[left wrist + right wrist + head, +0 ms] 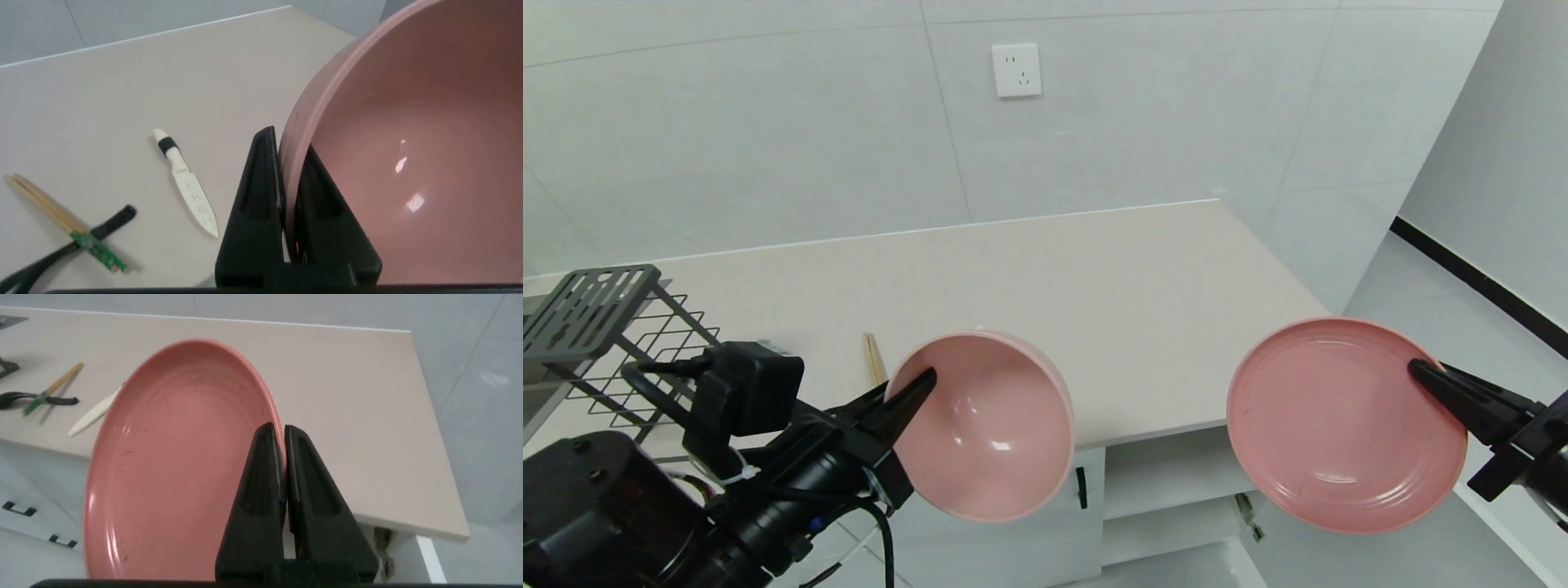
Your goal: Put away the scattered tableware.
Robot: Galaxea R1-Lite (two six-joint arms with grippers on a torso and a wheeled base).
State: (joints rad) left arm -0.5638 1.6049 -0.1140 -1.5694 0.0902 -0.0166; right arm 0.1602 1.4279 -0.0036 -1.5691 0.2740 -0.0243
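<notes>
Tools (925,379) (1419,369) tight on bowl (1001,437), plate (1331,425).

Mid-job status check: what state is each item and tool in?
pink bowl: raised off the counter, tilted, held by its rim.
pink plate: raised, tilted, held by its rim.
left tool: shut on the pink bowl.
right tool: shut on the pink plate.
knife: lying flat on the counter.
chopsticks: lying on the counter, crossing the black-handled utensil.
black-handled utensil: lying on the counter.
</notes>
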